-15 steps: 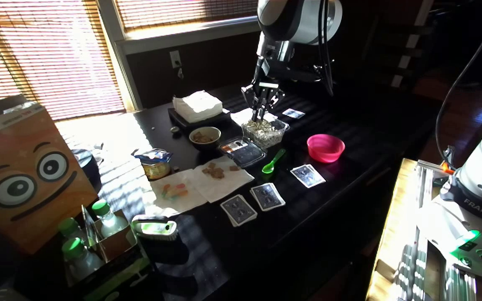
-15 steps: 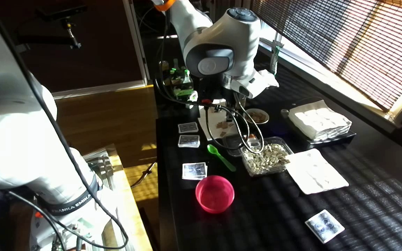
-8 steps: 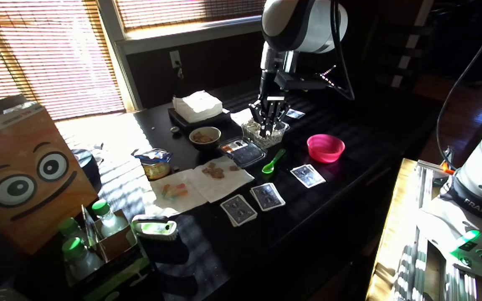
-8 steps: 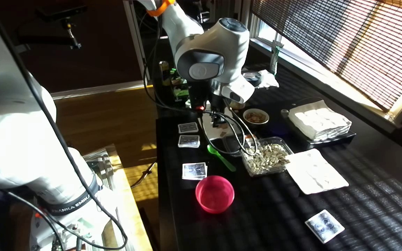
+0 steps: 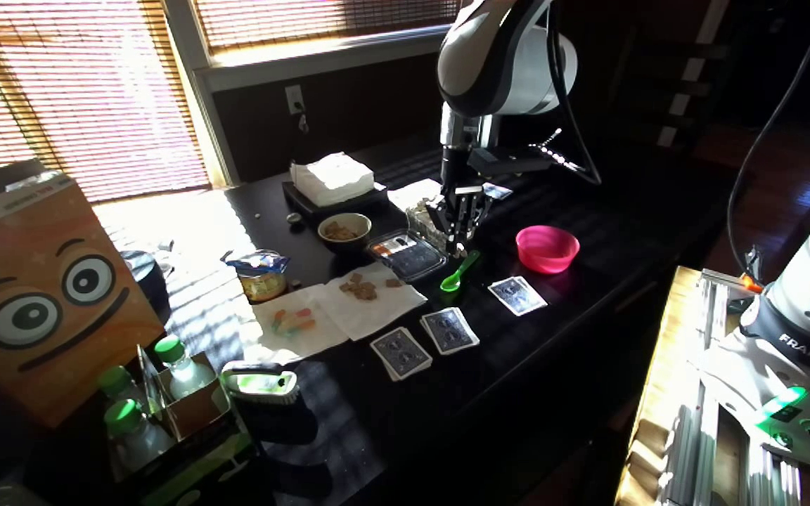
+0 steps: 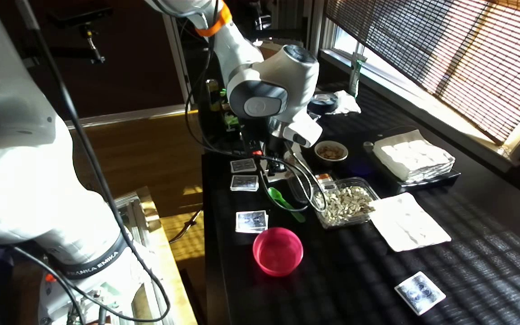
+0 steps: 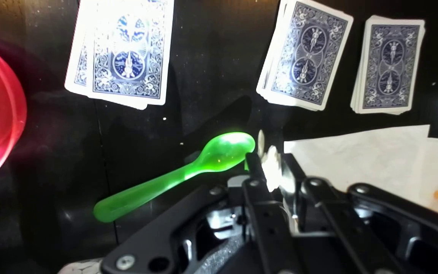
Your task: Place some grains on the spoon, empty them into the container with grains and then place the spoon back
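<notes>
So one small bright green plastic spoon (image 7: 173,179) is being supported by the glossy dark table (image 6: 332,280), near one square see-through plastic tray (image 6: 360,182) in which loads of pale flat grains (image 6: 343,205) are being held. Also being counted: one round hot-pink bowl (image 6: 278,251), one small round dark-sided bowl (image 5: 342,246) where brown pieces (image 5: 340,231) are being held, and four lots of blue-and-white playing cards (image 7: 306,57). In the wrist view the spoon's scoop end is being pointed to the upper right, away from the pink bowl, the long axis being laid on a slant with the handle to the lower left. At least two grains (image 7: 272,161) are being pinched by the clenched black metal gripper (image 7: 274,171), which is being seen near the scoop end.
</notes>
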`<state>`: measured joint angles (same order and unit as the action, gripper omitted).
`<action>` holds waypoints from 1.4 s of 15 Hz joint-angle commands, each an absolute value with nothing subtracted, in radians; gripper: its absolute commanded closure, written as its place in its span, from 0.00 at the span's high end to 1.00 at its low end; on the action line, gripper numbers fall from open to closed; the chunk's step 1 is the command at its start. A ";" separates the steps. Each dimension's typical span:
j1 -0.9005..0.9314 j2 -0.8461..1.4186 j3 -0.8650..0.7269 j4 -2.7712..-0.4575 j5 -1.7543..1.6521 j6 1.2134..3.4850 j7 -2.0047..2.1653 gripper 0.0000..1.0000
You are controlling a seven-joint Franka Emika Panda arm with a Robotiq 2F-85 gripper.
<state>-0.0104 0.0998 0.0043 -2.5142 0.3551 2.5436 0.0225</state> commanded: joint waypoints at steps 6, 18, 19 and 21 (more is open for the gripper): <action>-0.016 0.145 0.014 -2.507 0.352 2.543 0.023 0.17; -0.009 0.233 0.015 -2.493 0.327 2.581 0.049 0.04; -0.010 0.239 0.016 -2.490 0.332 2.588 0.048 0.04; -0.011 0.250 0.017 -2.484 0.333 2.597 0.052 0.04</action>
